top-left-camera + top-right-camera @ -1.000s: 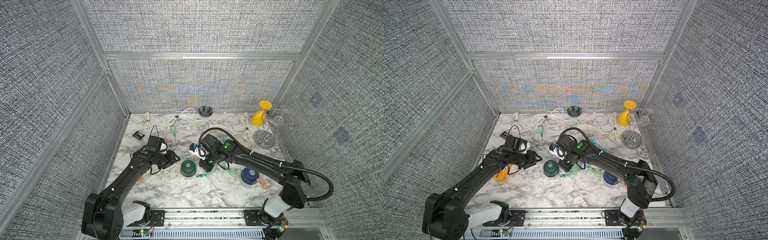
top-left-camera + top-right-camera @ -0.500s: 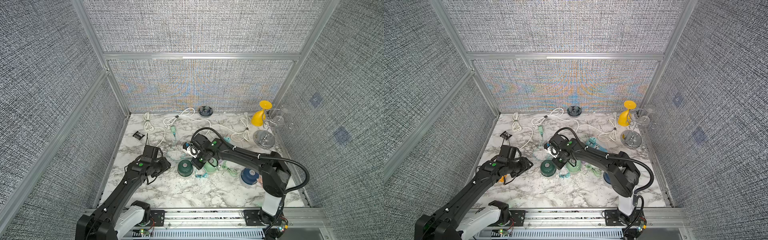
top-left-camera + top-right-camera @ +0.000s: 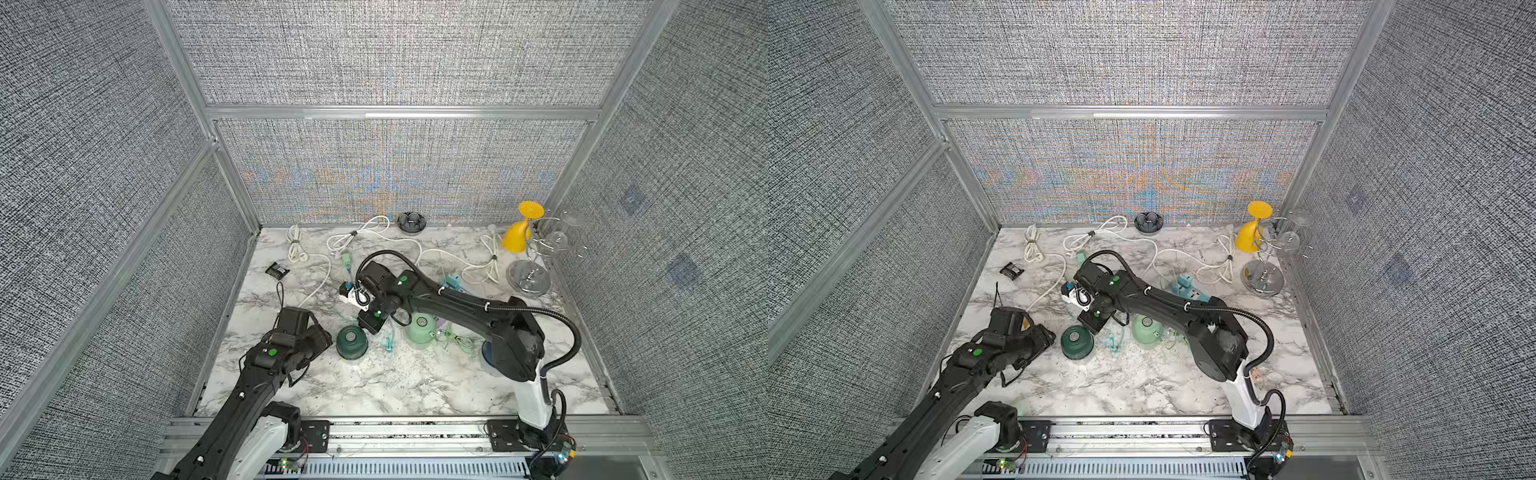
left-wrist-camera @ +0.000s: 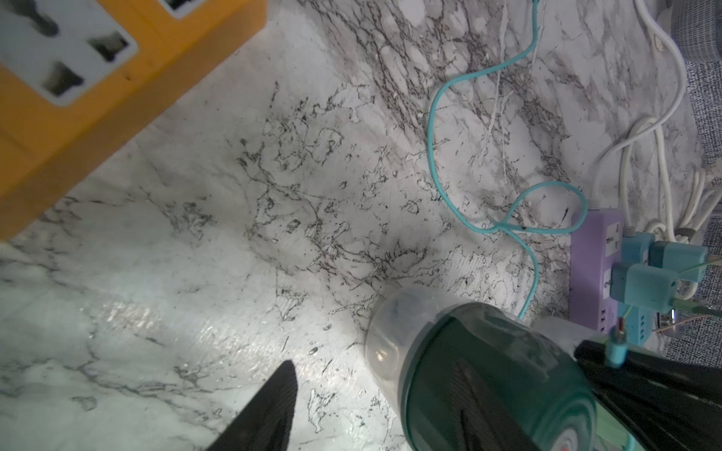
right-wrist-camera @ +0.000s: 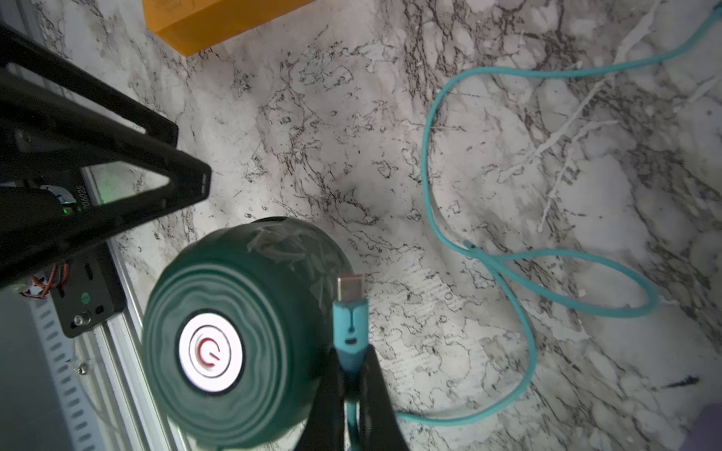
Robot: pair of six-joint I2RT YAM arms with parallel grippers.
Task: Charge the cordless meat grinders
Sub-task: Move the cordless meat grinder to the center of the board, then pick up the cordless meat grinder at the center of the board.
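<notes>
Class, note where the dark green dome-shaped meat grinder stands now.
In both top views the dark green dome-shaped meat grinder stands left of the mint green dome-shaped grinder, beside the teal cable plug in the right claw.

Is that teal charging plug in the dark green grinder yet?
Out. In the right wrist view the teal plug shows its bare metal tip, pinched in the right gripper beside the dark green grinder.
</notes>
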